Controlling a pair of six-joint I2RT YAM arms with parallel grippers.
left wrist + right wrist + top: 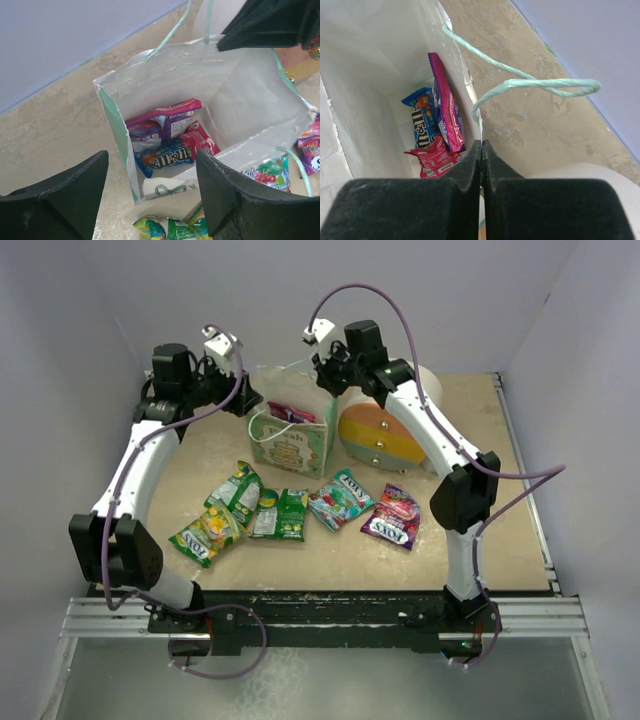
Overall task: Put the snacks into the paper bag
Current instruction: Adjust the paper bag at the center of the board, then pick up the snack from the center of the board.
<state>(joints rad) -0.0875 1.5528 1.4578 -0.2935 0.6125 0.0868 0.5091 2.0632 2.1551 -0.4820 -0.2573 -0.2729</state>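
Observation:
The paper bag [290, 437] stands upright and open at the back middle of the table. Inside it lie a purple packet [161, 121], a blue packet [165, 157] and a red packet [201, 140]; they also show in the right wrist view beside the purple packet [445, 107]. My right gripper [329, 380] is shut on the bag's right rim [481, 145], below a handle [530, 85]. My left gripper [246, 400] is open and empty, just left of and above the bag's mouth [152, 165]. Several snacks lie in front: green [235, 491], [206, 536], [281, 513], teal [341, 499], purple [392, 516].
A round white, orange and yellow drawer unit [385, 432] stands right of the bag, close behind my right arm. The loose packets lie in a row between the bag and the table's front edge [330, 590]. Grey walls close in the back and sides.

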